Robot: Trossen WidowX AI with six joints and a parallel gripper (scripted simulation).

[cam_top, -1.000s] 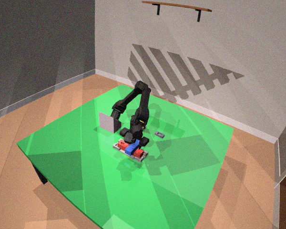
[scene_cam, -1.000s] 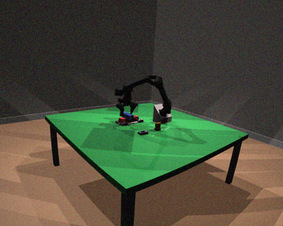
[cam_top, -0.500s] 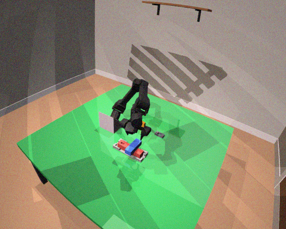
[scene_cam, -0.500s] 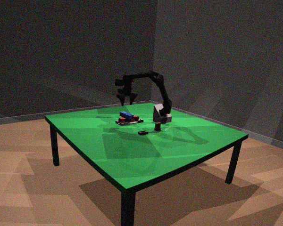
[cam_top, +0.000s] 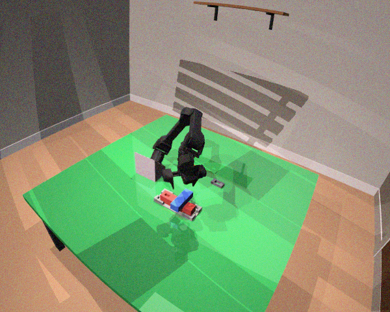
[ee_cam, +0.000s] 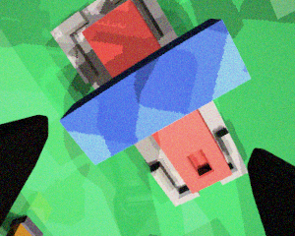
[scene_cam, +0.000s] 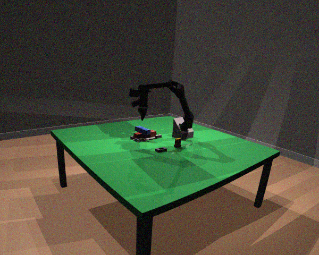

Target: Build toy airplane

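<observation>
The red fuselage (cam_top: 188, 208) (scene_cam: 153, 133) (ee_cam: 120, 56) lies in the pale cradle (cam_top: 193, 218) (ee_cam: 69, 30) and looks flat. The blue wing (cam_top: 181, 200) (scene_cam: 142, 129) (ee_cam: 162, 93) lies across its top; its tab is hidden, so I cannot tell how deep it sits. The tail socket (ee_cam: 202, 164) shows as an empty hole. The orange-yellow tail fin (scene_cam: 177, 141) (ee_cam: 21, 230) stands upright in a dark holder, hidden in the top view. My gripper (cam_top: 182, 185) (scene_cam: 142, 119) (ee_cam: 151, 143) is open and empty above the cradle, clear of the wing.
A small grey holder with a hollow (cam_top: 217, 183) (scene_cam: 161, 149) lies on the green table (cam_top: 242, 248) (scene_cam: 110, 161), near the fin's holder. A pale upright panel (cam_top: 144, 166) (scene_cam: 177, 128) stands beside the arm's base.
</observation>
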